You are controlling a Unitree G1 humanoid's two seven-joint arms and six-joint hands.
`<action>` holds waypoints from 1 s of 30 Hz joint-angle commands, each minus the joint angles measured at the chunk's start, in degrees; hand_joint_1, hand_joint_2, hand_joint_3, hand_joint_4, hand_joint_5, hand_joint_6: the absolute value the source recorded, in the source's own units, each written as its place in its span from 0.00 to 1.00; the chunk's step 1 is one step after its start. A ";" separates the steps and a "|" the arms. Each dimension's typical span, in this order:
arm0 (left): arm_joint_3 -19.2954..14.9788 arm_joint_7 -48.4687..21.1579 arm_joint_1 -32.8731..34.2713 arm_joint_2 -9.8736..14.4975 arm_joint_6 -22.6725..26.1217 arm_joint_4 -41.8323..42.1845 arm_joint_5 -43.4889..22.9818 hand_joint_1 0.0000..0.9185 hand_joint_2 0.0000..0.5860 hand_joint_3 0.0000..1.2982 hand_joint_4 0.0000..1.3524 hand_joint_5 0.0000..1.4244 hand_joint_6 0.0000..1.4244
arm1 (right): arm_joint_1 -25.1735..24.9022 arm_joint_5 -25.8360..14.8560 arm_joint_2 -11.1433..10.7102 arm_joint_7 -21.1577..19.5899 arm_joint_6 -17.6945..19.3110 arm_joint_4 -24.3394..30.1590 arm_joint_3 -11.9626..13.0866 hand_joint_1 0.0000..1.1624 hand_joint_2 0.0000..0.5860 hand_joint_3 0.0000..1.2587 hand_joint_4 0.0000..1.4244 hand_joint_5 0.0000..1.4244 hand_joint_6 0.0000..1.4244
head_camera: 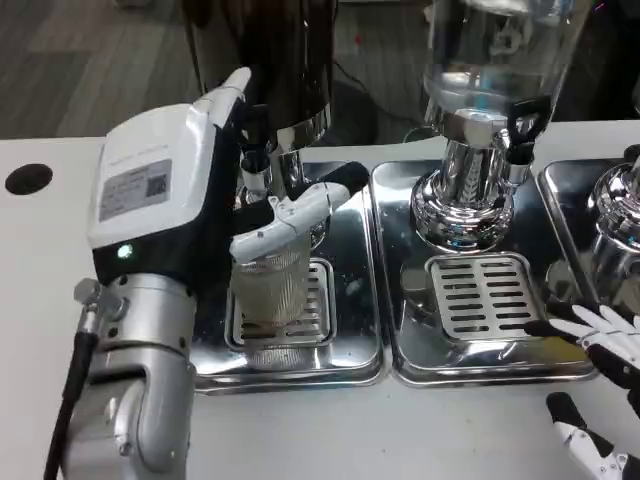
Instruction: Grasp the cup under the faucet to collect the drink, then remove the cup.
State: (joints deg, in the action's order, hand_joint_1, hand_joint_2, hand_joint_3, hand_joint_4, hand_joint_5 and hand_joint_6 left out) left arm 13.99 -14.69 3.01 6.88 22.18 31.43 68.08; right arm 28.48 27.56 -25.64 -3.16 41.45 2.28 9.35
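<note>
The left hand [215, 170] is seen raised over the left drip tray [350, 350], with its white back turned to the camera. Its fingers [300, 215] are at the faucet above a clear ribbed cup [272, 290], and the cup is not gripped. The cup stands upright on the slotted grille [318, 300] of that tray, just below the fingers and under the faucet [255, 170] of the dark drink dispenser [290, 70] behind them. Whether any liquid is in the cup cannot be told.

Beside the fingers, on the robot's right, a 2nd drip tray [410, 360] is set on the white bench [40, 300], carrying a clear-tank dispenser [495, 60] on a chrome base [465, 205], with its own slotted grille [485, 295] in front. A 3rd chrome base [615, 215] is partly visible at the picture's right edge.

The right hand [600, 390] is seen low at the right edge, near the front corner of the 2nd tray. Its fingers [580, 325] are spread apart and nothing is held by them.
</note>
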 commanded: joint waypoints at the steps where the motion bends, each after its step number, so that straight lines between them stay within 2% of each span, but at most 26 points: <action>1: 1.08 -0.17 0.66 -0.76 0.23 -1.10 0.91 0.00 0.09 0.15 0.07 0.54 0.65 | -0.04 -0.89 -0.82 -0.65 1.30 -1.29 0.47 0.45 0.78 0.20 0.09 0.04 0.00; 18: 1.54 1.21 -3.46 -1.39 -0.48 1.10 0.05 0.00 0.09 0.19 0.11 0.56 0.67 | -0.30 -1.65 -0.52 -0.44 2.13 -2.47 0.13 0.45 0.78 0.19 0.08 0.04 0.00; 30: 0.35 5.42 -8.78 -1.07 -3.43 2.07 -3.19 0.00 0.10 0.18 0.11 0.55 0.65 | -0.04 -1.38 -0.15 -0.19 1.49 -1.80 -0.41 0.45 0.78 0.18 0.08 0.04 0.00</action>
State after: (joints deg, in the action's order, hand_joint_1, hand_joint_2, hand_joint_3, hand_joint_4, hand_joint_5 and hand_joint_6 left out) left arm 14.80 -9.54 -3.77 5.58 18.73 33.69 65.63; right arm 28.26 26.92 -25.76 -3.16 42.78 0.02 9.02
